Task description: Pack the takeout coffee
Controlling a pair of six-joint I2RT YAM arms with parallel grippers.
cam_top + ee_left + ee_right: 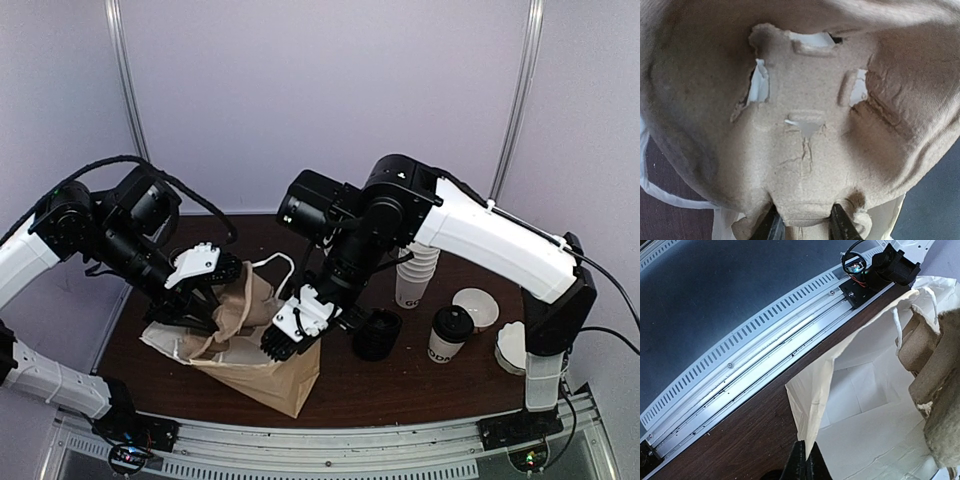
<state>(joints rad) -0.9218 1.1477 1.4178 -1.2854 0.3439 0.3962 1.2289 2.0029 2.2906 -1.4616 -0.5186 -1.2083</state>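
Observation:
The takeout coffee (pixel 451 333), a white cup with a black dome lid, stands on the table at the right, away from both grippers. A brown paper bag (pixel 262 365) with a white inside (pixel 875 415) lies open at the table's middle left. My right gripper (pixel 806 462) is shut on the bag's rim (pixel 812 390); in the top view the right gripper (pixel 281 343) is at the bag's mouth. My left gripper (pixel 807 222) is shut on a tab of a pulp cup carrier (pixel 805 125), and this left gripper (pixel 196 305) holds the carrier (pixel 235 300) at the bag's opening.
A stack of lidless white cups (pixel 415 270) stands behind the coffee, with a black stack (pixel 377 334) beside it. A lidless white cup (pixel 477 305) and white lids (pixel 512 347) sit at the far right. The metal rail (pixel 755 347) runs along the table's near edge.

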